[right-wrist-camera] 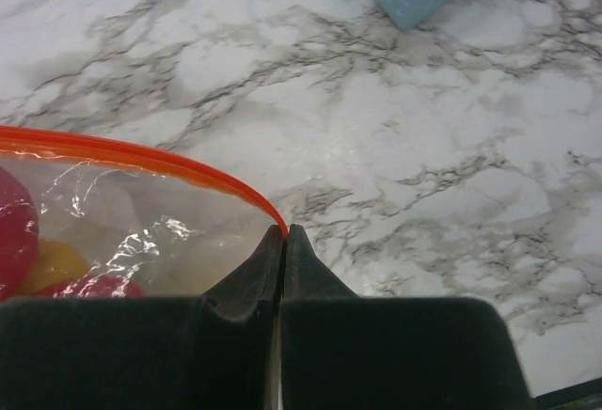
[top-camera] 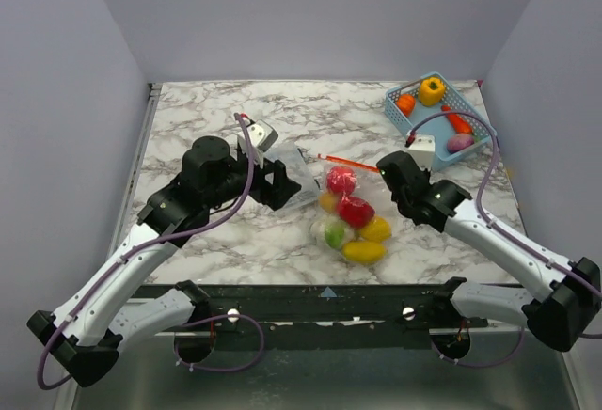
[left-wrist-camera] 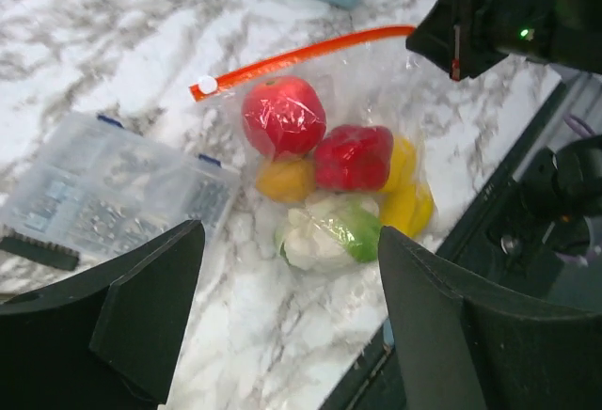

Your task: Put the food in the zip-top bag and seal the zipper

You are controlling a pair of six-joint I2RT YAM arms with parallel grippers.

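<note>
The zip-top bag (left-wrist-camera: 376,86) lies on the marble worktop (top-camera: 207,109), one zipper corner held up off it, between the two arms, towards the near edge, with the food (left-wrist-camera: 353,158) inside it: a round red piece, a red pepper, two yellow pieces, an orange-yellow one and a white-and-green one, all bunched together and touching. The zipper (left-wrist-camera: 301,55) runs along the bag's far edge, with its small white slider tab (left-wrist-camera: 207,84) at the end nearer the left arm; whether the strip is pressed shut along its length cannot be told. The right gripper (right-wrist-camera: 284,239) is fully closed, its fingertips pinching the other end of the zipper at the bag's corner. The left gripper (left-wrist-camera: 290,239) stands wide apart with nothing in it, hanging above the worktop and looking down on the bag. Just beside the bag, on the left arm's side, lies a clear box (left-wrist-camera: 113,194) with small compartments. A blue basket (top-camera: 393,102) sits at the far right corner of the worktop, well apart from the bag, holding more toy pieces (top-camera: 432,90) in yellow, orange, red and purple
</note>
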